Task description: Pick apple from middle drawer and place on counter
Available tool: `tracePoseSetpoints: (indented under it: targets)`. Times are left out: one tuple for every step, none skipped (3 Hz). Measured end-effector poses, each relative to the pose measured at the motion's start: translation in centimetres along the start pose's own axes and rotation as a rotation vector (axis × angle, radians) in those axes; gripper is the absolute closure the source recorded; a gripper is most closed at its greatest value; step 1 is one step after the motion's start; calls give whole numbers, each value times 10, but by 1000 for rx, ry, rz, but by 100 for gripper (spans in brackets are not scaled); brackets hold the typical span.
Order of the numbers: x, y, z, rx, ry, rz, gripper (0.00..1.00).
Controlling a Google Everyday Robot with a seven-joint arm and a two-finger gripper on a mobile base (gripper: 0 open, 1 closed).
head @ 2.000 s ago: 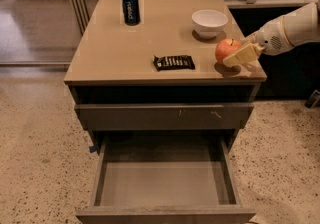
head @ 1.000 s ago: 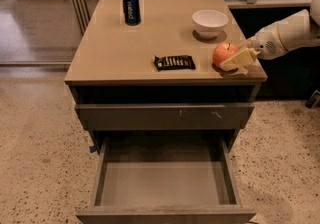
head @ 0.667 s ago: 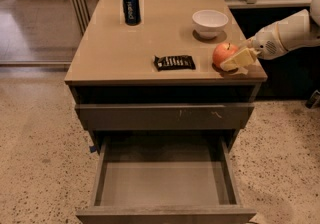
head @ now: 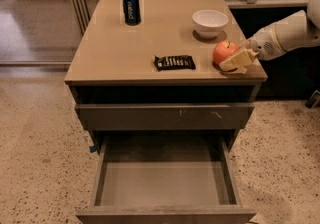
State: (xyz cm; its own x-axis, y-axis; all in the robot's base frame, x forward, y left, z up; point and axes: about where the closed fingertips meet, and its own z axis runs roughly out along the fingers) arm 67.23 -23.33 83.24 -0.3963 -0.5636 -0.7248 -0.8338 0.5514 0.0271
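Observation:
The red-orange apple [head: 223, 52] rests on the tan counter [head: 125, 48] near its right front corner. My gripper [head: 234, 61] reaches in from the right on a white arm [head: 285, 35]. Its cream fingers [head: 239, 59] are open at the apple's right side, low at the counter surface. The middle drawer [head: 165, 185] is pulled out wide below and holds nothing that I can see. Its plain front [head: 165, 215] is at the bottom edge of the view.
On the counter stand a white bowl [head: 210, 21] just behind the apple, a dark snack bar [head: 174, 62] to its left and a blue can [head: 131, 5] at the back. A closed drawer front with pale scratches [head: 200, 115] sits above the open drawer. Speckled floor [head: 40, 158] surrounds the cabinet.
Over two seconds the gripper carried the apple slightly left and down onto the counter. In the last second the gripper has opened.

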Motion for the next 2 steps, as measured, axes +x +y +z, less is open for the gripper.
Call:
tracePoseSetpoints:
  targets:
    - [0, 0, 0, 0, 0, 0, 0]
    - [0, 0, 0, 0, 0, 0, 0]
